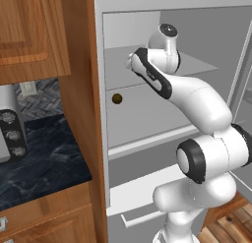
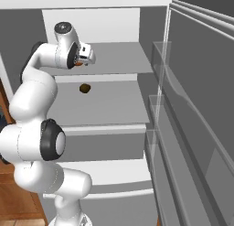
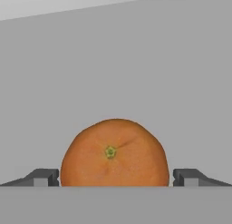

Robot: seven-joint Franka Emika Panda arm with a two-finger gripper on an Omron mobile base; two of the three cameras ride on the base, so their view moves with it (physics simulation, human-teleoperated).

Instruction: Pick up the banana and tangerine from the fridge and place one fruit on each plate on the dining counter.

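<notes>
The gripper [image 3: 116, 177] stands wide open, one finger on either side of the tangerine [image 3: 115, 153] (not touching it). The tangerine sits on a fridge [image 2: 116, 56] shelf, above an olive-brown fruit [image 2: 85, 88].

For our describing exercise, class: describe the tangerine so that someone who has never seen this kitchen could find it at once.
Look inside the open fridge at the upper shelf, where the robot's gripper reaches in. The tangerine sits between the open finger tips, round and bright orange with a small green stem spot. The other round fruit, the dark olive-brown fruit, lies one shelf lower.
</notes>
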